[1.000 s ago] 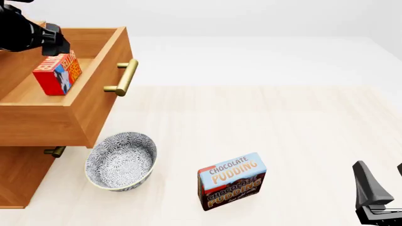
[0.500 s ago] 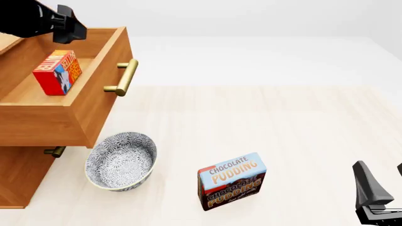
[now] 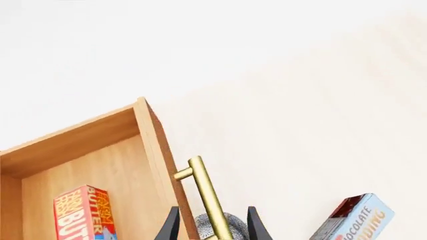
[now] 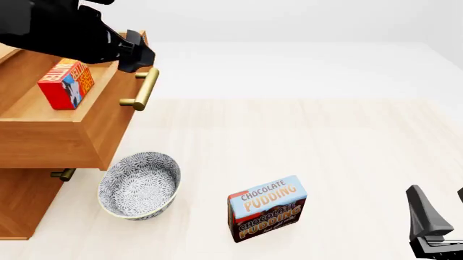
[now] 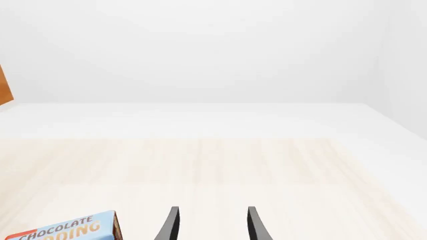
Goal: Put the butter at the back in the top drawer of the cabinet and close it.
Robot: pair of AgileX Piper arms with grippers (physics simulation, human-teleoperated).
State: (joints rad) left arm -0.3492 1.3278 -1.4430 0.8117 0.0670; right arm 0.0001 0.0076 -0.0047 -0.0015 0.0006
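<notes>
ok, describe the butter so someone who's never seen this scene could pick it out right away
Start at the wooden cabinet on the table's left side; its top drawer is pulled open. The butter stands inside it, a small red box with white lettering. The only other box, the bigger blue-and-brown chocolate pudding, stands out on the table.

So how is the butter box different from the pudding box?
The butter is small and mostly red; the pudding box is bigger, blue on top and brown below. The butter stands inside the open top drawer; the pudding box stands out on the table. Both are upright boxes with printed lettering.
</notes>
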